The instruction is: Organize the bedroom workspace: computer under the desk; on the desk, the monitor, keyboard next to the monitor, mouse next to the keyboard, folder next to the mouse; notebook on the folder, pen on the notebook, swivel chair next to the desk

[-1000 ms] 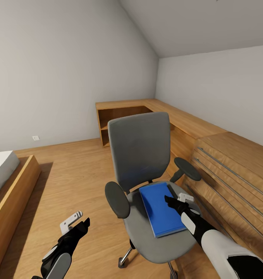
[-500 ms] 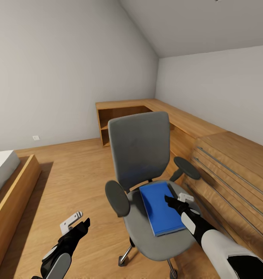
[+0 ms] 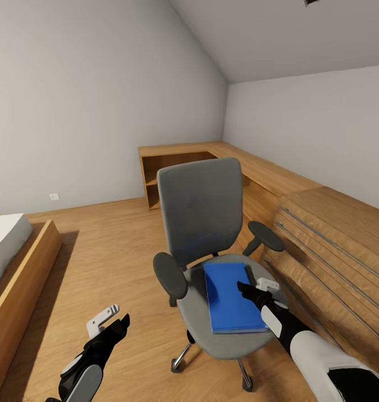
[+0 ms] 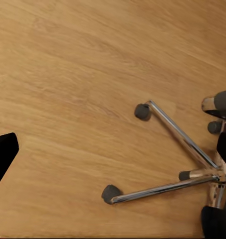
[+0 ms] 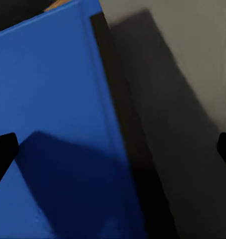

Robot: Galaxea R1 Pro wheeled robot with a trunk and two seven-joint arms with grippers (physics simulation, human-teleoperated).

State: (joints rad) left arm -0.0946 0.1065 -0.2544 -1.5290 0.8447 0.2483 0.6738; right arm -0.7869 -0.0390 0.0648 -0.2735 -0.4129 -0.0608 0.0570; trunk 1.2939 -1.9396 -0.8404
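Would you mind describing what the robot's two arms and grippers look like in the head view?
Both arms have glossy white shell segments joined by black sections. The left gripper is black with a light grey bracket-like part beside its jaws. The right gripper is likewise black, with a small white-grey block mounted at the wrist. No loose cables or markings are visible.

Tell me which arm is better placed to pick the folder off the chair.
Right. The right gripper hangs open above the blue folder on the swivel chair; the left gripper hangs over bare floor.

No legible text, seemingly, anywhere.
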